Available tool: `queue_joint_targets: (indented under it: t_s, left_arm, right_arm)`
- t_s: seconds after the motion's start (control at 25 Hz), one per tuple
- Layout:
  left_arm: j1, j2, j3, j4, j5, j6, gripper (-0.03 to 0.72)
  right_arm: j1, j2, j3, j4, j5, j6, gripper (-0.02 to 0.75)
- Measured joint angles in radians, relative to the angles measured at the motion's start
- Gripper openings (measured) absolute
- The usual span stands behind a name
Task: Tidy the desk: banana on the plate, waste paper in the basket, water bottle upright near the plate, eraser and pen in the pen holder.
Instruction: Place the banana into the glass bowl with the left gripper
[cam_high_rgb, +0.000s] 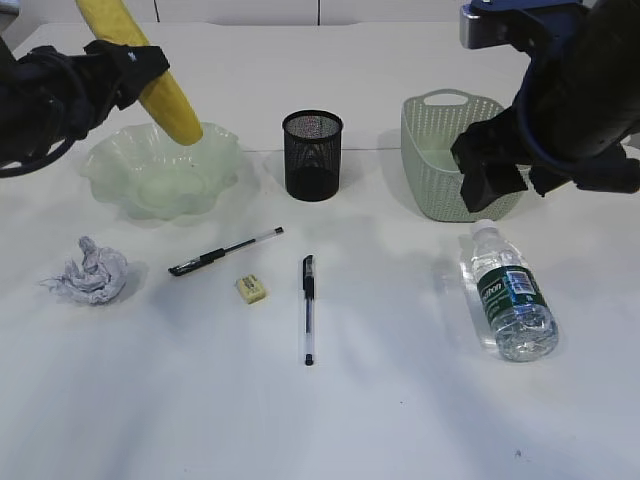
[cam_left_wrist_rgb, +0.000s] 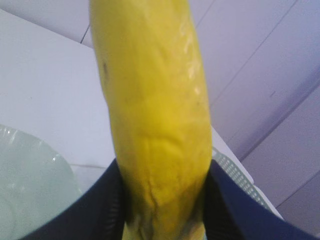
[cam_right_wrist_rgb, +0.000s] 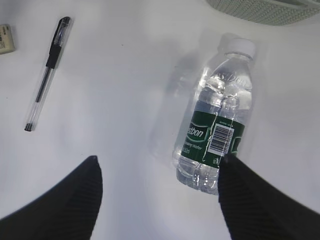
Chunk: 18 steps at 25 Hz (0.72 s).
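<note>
Yellow banana (cam_high_rgb: 150, 70) is clamped in the left tool (cam_left_wrist_rgb: 165, 200), fingers pressed on both sides of it, and it hangs tilted with its lower tip just over the back rim of the plate (cam_high_rgb: 115, 160), not lying in it yet. Taking the pen holder (cam_high_rgb: 312, 155) at the middle back of the white worktop (cam_high_rgb: 400, 400) as the landmark: the plate sits to its left, the basket (cam_high_rgb: 440, 150) to its right. In front of the holder lie two pens, one angled (cam_high_rgb: 225, 250) and one pointing straight toward the camera (cam_high_rgb: 308, 308), with the eraser (cam_high_rgb: 251, 289) between them. The crumpled paper (cam_high_rgb: 90, 270) is front-left of the holder, in front of the plate. The bottle (cam_right_wrist_rgb: 217, 130) lies on its side front-right, cap toward the basket. The right tool (cam_right_wrist_rgb: 160, 200) hovers above the bottle, spread wide and gripping nothing.
</note>
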Motion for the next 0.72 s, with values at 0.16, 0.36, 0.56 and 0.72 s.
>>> queue_joint_targets:
  t_s: [0.16,0.36,0.56,0.72]
  left_arm:
    - [0.008,0.093,-0.132,-0.018,0.024,0.000,0.287]
    - [0.029,0.157,-0.308,0.076,0.268,0.021,0.287]
    - [0.070,0.207,-0.445,0.363,0.456,0.034,0.287]
    - [0.080,0.238,-0.527,0.568,0.530,0.034,0.287]
  right_arm:
    - [0.000,-0.006,0.014,-0.018,0.010,0.000,0.533]
    - [0.000,-0.006,0.022,-0.042,0.013,0.000,0.533]
    - [0.000,-0.006,0.022,-0.045,0.014,0.000,0.533]
    - [0.000,-0.006,0.022,-0.047,0.014,0.000,0.533]
